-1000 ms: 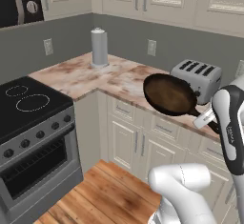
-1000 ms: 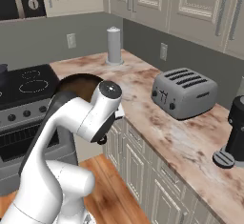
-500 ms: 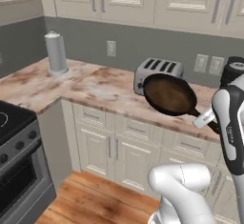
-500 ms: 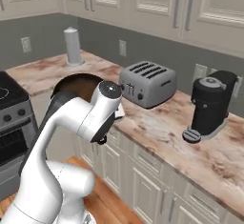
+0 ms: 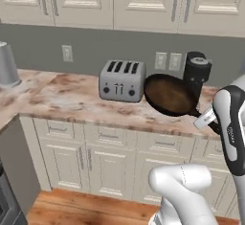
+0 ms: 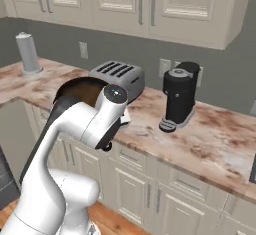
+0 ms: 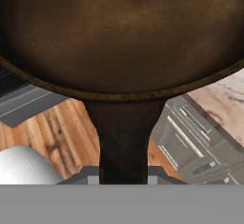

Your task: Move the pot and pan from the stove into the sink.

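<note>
The gripper (image 7: 124, 178) is closed on the handle (image 7: 123, 142) of the pan (image 5: 170, 95), which is held off the counter (image 5: 72, 102) with nothing under it. In the hand view the handle runs straight down from the pan's brown inside (image 7: 119, 32) to the bottom edge, between the two finger tips. The fingers themselves are mostly cut off there, but the grip is plain from the handle's position.

Left base view:
- The pan is tilted, its brown inside facing the camera, in front of the counter's edge.
- It sits in the picture between the toaster (image 5: 122, 80) and the coffee maker (image 5: 197, 73) — it overlaps the lower part of the coffee maker and stands just right of the toaster.
- Its handle points down and right toward the white arm (image 5: 232, 133).
- A grey canister (image 5: 7, 65) stands far left on the counter.

Right base view:
- The arm (image 6: 75, 129) covers most of the pan (image 6: 80, 90); only its upper rim and part of the brown inside show, in front of the toaster (image 6: 117, 76).
- The coffee maker (image 6: 179, 96) stands on the counter (image 6: 215, 139) to the right, well apart from the pan.
- The canister (image 6: 27, 53) stands at the far left.

Wall outlets (image 5: 168, 61) sit behind the counter — below the cream upper cabinets (image 5: 124, 1).
</note>
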### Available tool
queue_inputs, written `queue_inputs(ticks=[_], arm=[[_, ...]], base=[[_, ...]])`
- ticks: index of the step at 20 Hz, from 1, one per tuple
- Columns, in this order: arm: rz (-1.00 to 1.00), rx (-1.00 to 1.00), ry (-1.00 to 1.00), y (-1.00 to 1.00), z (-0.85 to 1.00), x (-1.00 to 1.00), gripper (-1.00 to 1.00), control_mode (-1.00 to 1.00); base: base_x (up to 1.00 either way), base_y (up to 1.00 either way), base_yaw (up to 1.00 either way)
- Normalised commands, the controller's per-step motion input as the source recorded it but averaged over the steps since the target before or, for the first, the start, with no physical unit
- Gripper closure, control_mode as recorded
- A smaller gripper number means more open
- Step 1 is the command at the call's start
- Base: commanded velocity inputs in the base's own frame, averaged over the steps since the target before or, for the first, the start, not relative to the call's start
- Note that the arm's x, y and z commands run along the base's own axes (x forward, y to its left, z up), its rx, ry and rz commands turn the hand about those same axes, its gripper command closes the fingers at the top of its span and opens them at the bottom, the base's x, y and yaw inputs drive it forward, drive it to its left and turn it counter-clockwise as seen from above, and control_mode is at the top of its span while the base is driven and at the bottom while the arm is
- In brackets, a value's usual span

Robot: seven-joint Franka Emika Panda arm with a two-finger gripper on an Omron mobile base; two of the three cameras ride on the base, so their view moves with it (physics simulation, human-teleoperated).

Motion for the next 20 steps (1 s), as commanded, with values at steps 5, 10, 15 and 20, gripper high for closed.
queue_inputs(ticks=[5, 10, 15, 20], arm=[[0.0, 0.0, 0.0, 0.0, 0.0, 0.0, 1.0, 1.0], [0.0, 0.0, 0.0, 0.0, 0.0, 0.0, 1.0, 1.0], [0.0, 0.0, 0.0, 0.0, 0.0, 0.0, 1.0, 1.0], [0.0, 0.0, 0.0, 0.0, 0.0, 0.0, 1.0, 1.0]], base=[[-0.05, 0.0, -0.31], [0.0, -0.08, 0.0], [0.0, -0.71, -0.09], [0.0, -0.92, -0.15]])
